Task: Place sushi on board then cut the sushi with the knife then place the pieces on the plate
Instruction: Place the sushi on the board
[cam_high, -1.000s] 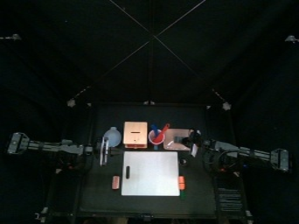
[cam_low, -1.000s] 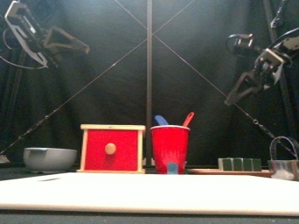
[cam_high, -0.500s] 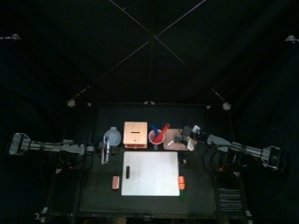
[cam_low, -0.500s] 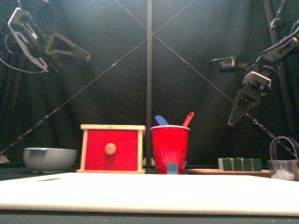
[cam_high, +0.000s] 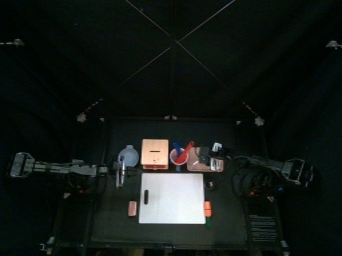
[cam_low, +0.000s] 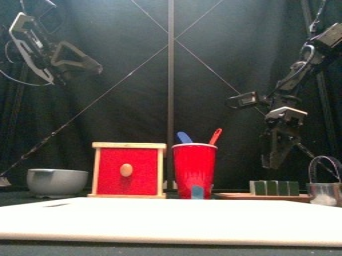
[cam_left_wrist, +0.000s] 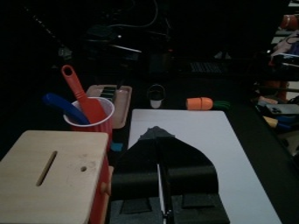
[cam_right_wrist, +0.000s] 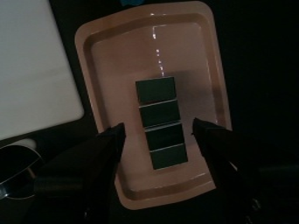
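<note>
The sushi roll (cam_right_wrist: 159, 122), a row of dark green blocks, lies lengthwise in the pink tray (cam_right_wrist: 111, 61) at the table's back right. My right gripper (cam_right_wrist: 160, 129) hangs open just above it, one jaw on each side of the roll, not touching it. In the front view the right gripper (cam_low: 274, 158) points down over the sushi roll (cam_low: 277, 187). The red cup (cam_low: 195, 170) holds a blue knife (cam_left_wrist: 65, 103) and a red knife (cam_left_wrist: 73, 83). The white board (cam_high: 175, 198) lies bare at the front. My left gripper (cam_left_wrist: 158, 133) is shut and empty, raised at the left.
A wooden box (cam_low: 128, 170) with a red drawer front stands left of the cup, and a blue-grey bowl (cam_low: 58, 181) left of that. A small clear bucket stands at the far right. A small orange toy lies at the right side of the board and a pinkish one at the left.
My right gripper has opened wide and come down and inward from high on the right to just over the sushi on the tray. The left arm has barely moved.
</note>
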